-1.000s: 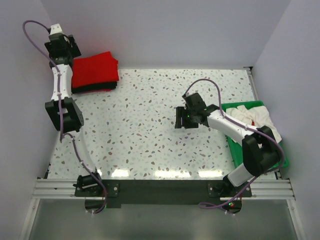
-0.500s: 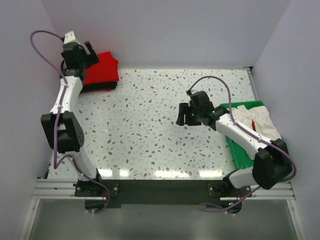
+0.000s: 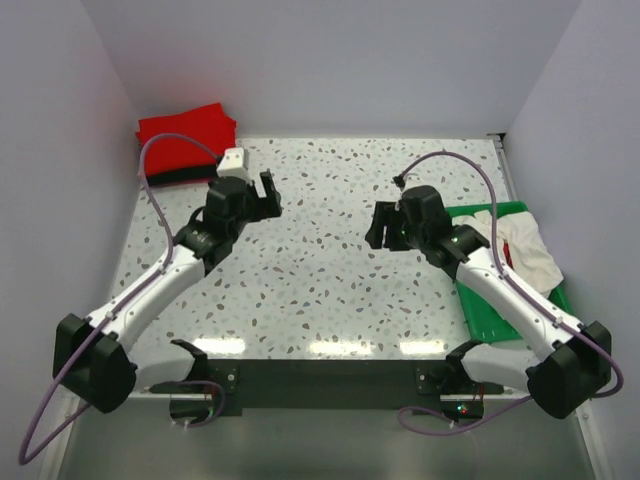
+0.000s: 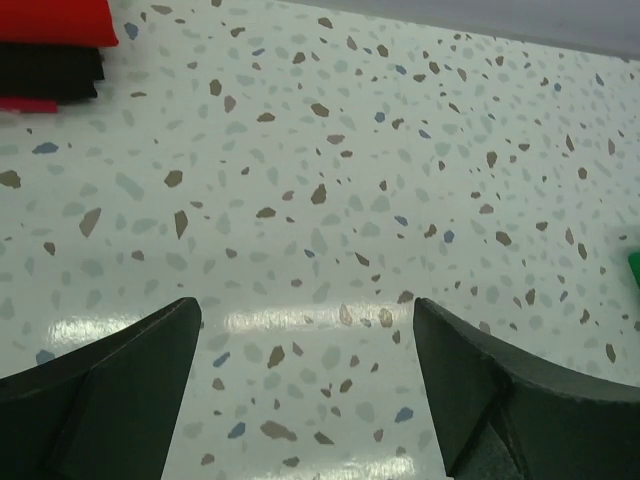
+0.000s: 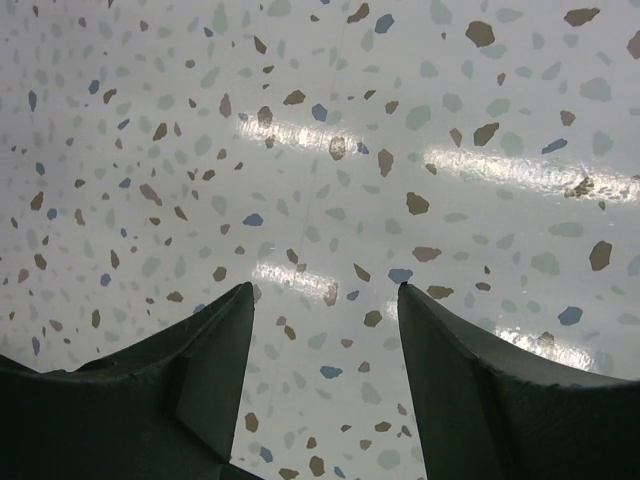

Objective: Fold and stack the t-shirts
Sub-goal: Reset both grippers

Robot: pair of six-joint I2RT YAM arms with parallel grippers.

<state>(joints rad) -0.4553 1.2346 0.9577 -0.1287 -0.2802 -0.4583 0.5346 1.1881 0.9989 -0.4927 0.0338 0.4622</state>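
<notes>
Red t-shirt [image 3: 187,132] sat folded flat in the upper-left corner of the top view. It was a neat rectangle on top of the black t-shirt [image 3: 180,181], of which I saw only a dark edge along the near side. Left wrist view caught the same stack in its upper-left corner: red over black, with another thin red strip under the black.

Whitish t-shirt [image 3: 530,252] was unfolded, crumpled in a heap on the green tray [image 3: 478,300] at the right edge of the table [image 3: 320,290], spilling past the tray's right rim.

Left gripper [image 3: 268,196] hung over bare tabletop left of centre, jaws wide apart, nothing between them. Right gripper [image 3: 374,228] was right of centre, just left of the tray, jaws also apart and holding nothing. Both wrist views showed only speckled surface between the jaws.
</notes>
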